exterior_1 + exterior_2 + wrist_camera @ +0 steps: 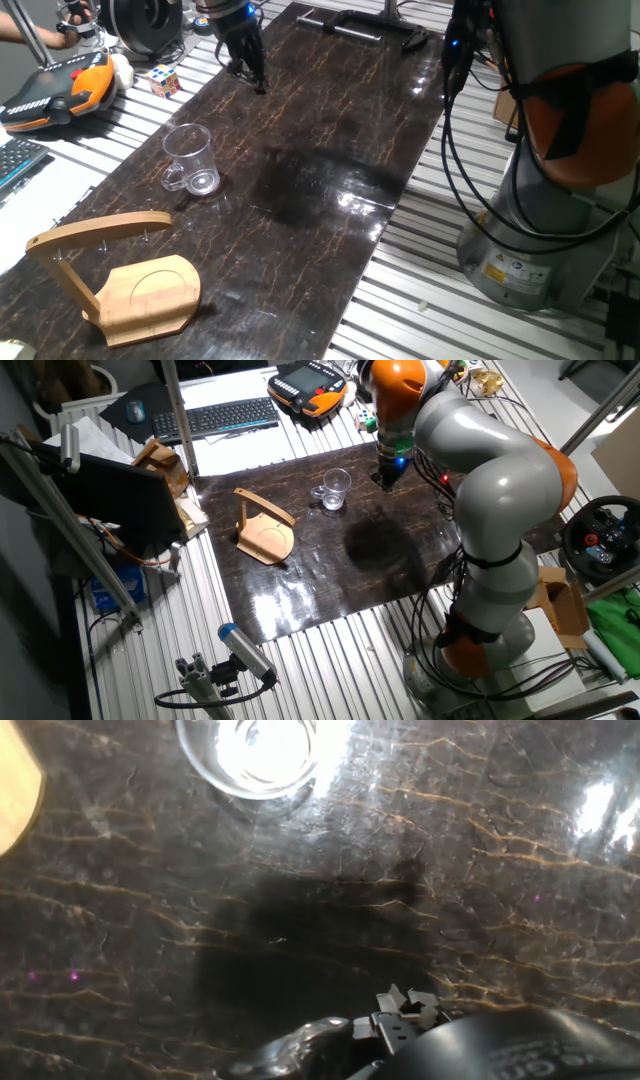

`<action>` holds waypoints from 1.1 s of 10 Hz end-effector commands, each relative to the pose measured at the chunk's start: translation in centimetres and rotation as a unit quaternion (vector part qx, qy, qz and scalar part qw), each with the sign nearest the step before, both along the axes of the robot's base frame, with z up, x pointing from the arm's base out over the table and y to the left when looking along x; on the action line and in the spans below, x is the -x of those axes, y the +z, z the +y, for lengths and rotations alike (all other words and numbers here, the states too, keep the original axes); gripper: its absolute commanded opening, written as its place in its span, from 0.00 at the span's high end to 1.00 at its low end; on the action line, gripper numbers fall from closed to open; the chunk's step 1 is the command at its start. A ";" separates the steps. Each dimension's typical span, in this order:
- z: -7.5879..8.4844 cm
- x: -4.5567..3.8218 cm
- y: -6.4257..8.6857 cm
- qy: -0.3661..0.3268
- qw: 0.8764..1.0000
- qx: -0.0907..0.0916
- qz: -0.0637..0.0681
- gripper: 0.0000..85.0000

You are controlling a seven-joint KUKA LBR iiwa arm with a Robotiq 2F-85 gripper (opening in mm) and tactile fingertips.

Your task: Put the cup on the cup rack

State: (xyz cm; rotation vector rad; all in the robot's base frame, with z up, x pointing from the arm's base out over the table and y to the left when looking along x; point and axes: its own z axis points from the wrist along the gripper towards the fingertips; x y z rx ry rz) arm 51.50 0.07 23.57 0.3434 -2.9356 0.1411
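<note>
In the one fixed view, the rack (115,275) stands at the lower left of the frame on the dark marble-patterned table (330,190). Its flat base with the circular groove lies toward the lower right, the post slants up to the left, and the curved top arm runs left to right across the frame, with small hooks under it. Right of and above the rack, well apart from it, the cup (189,160) stands upright, mouth up, its handle pointing to the lower left of the frame, toward the rack. Further up, near the top centre, the gripper (252,78) hangs over the far end of the table, fingers pointing down, holding nothing; the fingers are nearly closed.

In the other fixed view, the rack (264,530) sits left of centre, the cup (335,489) right of it, and the gripper (386,482) just right of the cup.

In the hand view, the rack's base (18,786) shows at the upper left edge, the cup (262,752) top centre seen from above, and dark gripper parts at the bottom right.
</note>
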 end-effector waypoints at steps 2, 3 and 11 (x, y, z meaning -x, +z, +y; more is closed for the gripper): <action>0.0 -0.01 0.0 -0.003 1.000 0.000 0.002 0.98; 0.0 -0.02 0.0 -0.002 1.000 0.000 0.003 0.98; 0.0 -0.02 0.0 -0.108 0.992 -0.045 -0.038 0.99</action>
